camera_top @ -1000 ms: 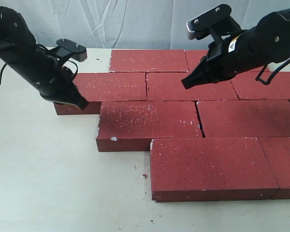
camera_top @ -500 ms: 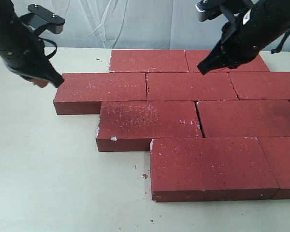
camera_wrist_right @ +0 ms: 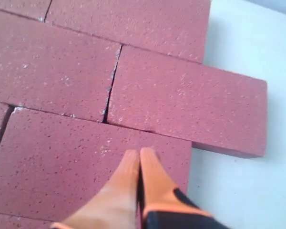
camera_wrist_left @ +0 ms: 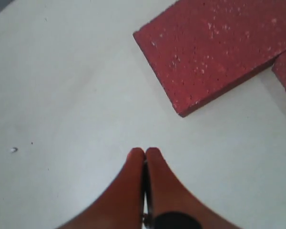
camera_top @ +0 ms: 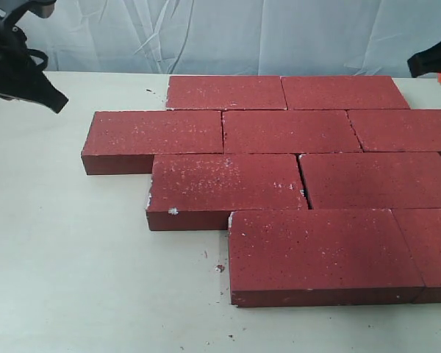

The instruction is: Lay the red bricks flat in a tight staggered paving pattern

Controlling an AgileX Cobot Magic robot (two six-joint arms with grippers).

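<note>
Several red bricks (camera_top: 289, 131) lie flat on the pale table (camera_top: 66, 257) in staggered rows, edges touching, one narrow crack between two in the third row. My left gripper (camera_top: 55, 103) hangs shut and empty at the far left edge of the exterior view, well off the bricks. In the left wrist view its gripper (camera_wrist_left: 144, 151) hovers over bare table, with a brick corner (camera_wrist_left: 214, 52) beyond it. My right gripper (camera_wrist_right: 139, 152) is shut and empty above the bricks (camera_wrist_right: 148, 100) near their outer end; in the exterior view only a bit of that arm (camera_top: 435, 62) shows at the right edge.
A white crumpled cloth backdrop (camera_top: 220, 33) hangs behind the table. Small crumbs (camera_top: 219, 268) lie on the table in front of the bricks. Bare table spreads left of and in front of the brick patch.
Both arms have pulled up and outward from over the bricks, the left to the far left edge, the right almost out of the exterior view. The bricks have not moved.
</note>
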